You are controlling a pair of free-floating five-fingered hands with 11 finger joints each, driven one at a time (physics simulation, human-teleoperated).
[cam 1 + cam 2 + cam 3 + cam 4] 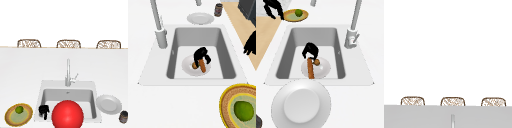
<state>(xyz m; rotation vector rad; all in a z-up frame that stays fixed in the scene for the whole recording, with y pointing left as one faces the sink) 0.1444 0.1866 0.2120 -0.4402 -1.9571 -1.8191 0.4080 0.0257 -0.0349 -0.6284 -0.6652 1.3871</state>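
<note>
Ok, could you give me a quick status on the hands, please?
Right hand in sink, fingers round orange stick on white plate. Left hand idle by woven plate. Red ball blocks front view.

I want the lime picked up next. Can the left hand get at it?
Probably yes: the left hand hangs beside the woven plate, and the lime lies bare on it with nothing over it.

Sink basin (200, 37) left open at its faucet-side half, white plate (193, 67) with brush (202, 65) and hand (201, 54) set mid-floor, faucet (159, 27) posted at 12 o'clock on the rim, counter between sink and woven plate (228, 100) left passable.
</note>
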